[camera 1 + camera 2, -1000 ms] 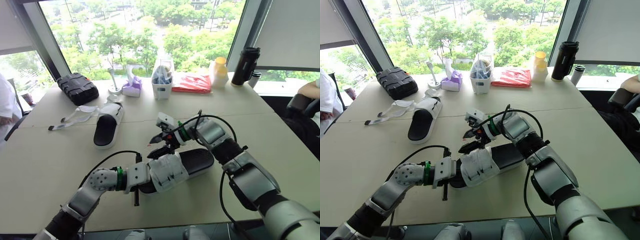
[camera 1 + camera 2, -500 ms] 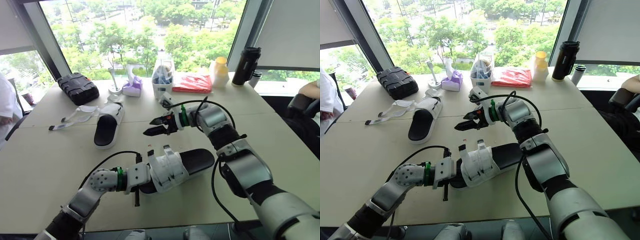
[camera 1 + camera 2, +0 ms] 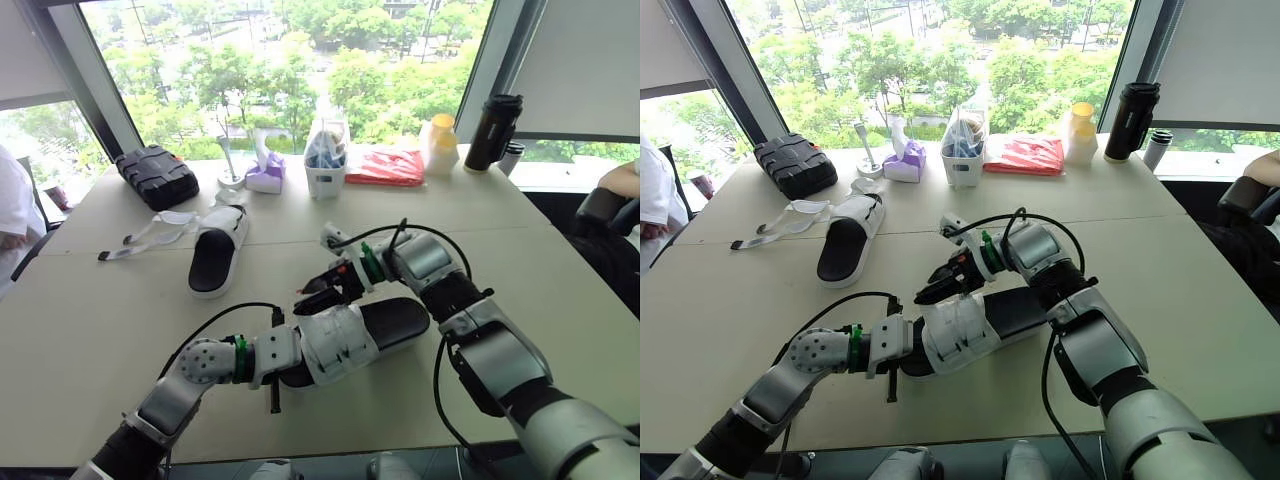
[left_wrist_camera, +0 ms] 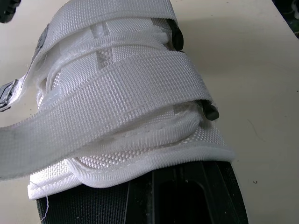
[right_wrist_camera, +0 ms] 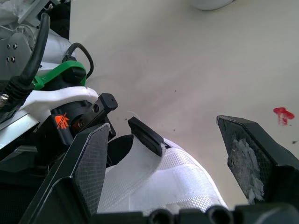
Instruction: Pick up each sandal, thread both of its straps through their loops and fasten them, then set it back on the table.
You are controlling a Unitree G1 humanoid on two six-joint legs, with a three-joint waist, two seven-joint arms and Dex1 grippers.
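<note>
While the right hand (image 5: 161,125) gapes empty over it, the sandal (image 3: 392,320) lies crosswise, toe leftward.

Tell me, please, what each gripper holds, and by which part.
The right gripper is open astride the strap tip of the near sandal, holding nothing. The left gripper is at its strapped end; its hold cannot be told.

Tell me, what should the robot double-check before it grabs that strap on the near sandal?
1. Right end effector open: ok.
2. Strap tip between its fingers: ok.
3. Strap tip free to pull: ok, it stands up off the near sandal.
4. Left end effector holding the near sandal: cannot tell.
5. Far sandal out of the way: ok, it lies apart on the table, straps loose.
</note>
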